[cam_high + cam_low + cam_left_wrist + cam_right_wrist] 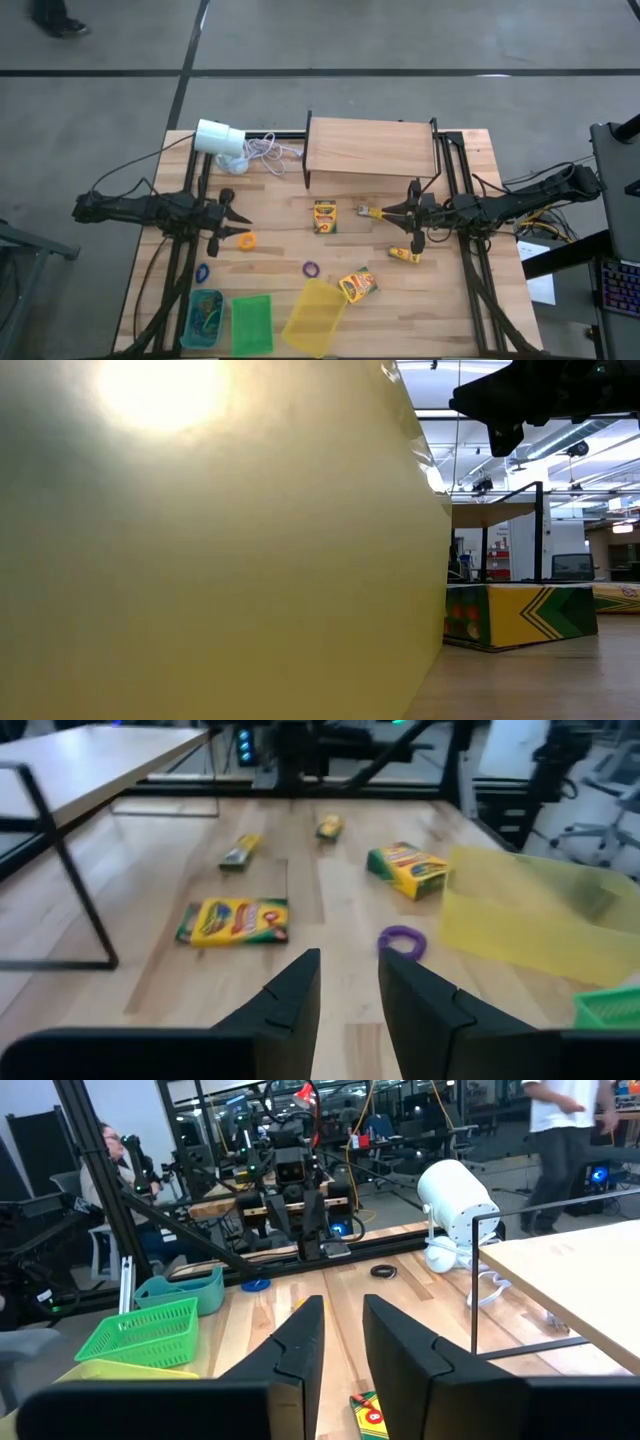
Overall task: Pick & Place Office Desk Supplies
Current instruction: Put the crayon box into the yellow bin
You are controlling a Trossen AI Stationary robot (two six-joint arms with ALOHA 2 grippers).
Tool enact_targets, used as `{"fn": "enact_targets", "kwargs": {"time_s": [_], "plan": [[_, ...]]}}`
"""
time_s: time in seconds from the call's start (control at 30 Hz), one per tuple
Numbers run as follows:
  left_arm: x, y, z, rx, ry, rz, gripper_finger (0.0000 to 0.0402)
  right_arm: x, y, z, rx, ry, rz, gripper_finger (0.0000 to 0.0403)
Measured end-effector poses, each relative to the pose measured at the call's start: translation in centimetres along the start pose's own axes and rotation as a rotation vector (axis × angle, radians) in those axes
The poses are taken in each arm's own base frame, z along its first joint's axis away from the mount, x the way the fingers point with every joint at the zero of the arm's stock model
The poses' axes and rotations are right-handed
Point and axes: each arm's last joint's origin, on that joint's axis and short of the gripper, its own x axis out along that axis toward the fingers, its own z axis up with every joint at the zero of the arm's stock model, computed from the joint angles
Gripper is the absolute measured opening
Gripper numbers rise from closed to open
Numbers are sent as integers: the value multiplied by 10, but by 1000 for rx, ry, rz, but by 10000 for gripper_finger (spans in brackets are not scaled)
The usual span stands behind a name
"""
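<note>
The wooden counter [280, 270] carries a raised wooden shelf [370, 148] at the back, with three bins along the front edge: yellow bin [315, 316], green bin [252, 323], teal bin [203, 318]. One crayon box [325, 216] lies mid-counter, another [357, 285] sits just beside the yellow bin. The left tool [236, 222] hovers by an orange band [246, 240], fingers parted, grasping nothing. The right tool [385, 212], jaws narrowly apart and empty, hangs above the counter. A purple band [311, 269] lies between them.

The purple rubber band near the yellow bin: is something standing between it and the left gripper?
Nothing visible does. From the left gripper, bare table leads to the purple rubber band; the crayon box lies aside.
</note>
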Motion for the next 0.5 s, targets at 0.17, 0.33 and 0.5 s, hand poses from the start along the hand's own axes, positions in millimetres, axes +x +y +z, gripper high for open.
{"fn": "enact_targets", "kwargs": {"time_s": [0.17, 0.33, 0.5], "plan": [[-1, 0, -1, -7, 26, 16, 109, 0, 0, 0, 0, 0, 0, 68], [-1, 1, -4, -8, 55, 35, 109, 0, 0, 0, 0, 0, 0, 74], [-2, 2, -7, -9, 90, 74, 109, 0, 0, 0, 0, 0, 0, 82]]}}
